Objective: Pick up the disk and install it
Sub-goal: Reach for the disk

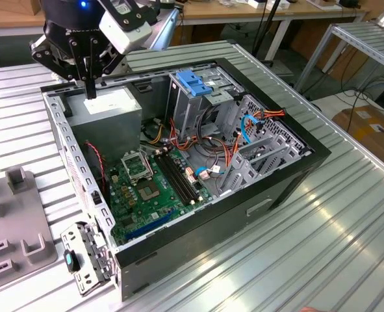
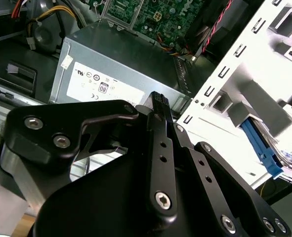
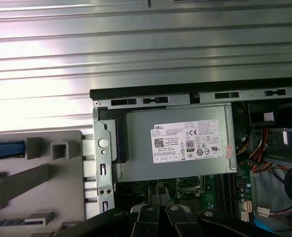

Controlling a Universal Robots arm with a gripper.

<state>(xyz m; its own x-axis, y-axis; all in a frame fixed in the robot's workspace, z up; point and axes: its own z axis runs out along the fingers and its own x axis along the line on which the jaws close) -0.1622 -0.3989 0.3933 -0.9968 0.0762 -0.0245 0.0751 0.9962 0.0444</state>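
My gripper [image 1: 88,91] hangs shut and empty over the far corner of the open computer case [image 1: 289,175], just above the grey power-supply box [image 1: 107,107]. In both wrist views its black fingers [image 2: 158,101] [image 3: 159,200] point down at that box [image 2: 116,64] [image 3: 185,143]. A light-blue rail [image 2: 257,143] [image 3: 5,149] lies in a slot of the pale fixture beside the case. It looks like the edge of the disk, whose body is cut off by the frame edge. A blue plastic handle piece [image 1: 195,81] sits on top of the drive cage [image 1: 192,110].
The case lies on its side on a ribbed metal table [image 1: 321,247], with the motherboard [image 1: 149,188], orange and red cables [image 1: 243,123] and an opened side latch [image 1: 84,260] exposed. A grey fixture tray [image 1: 13,221] lies at the exterior view's left.
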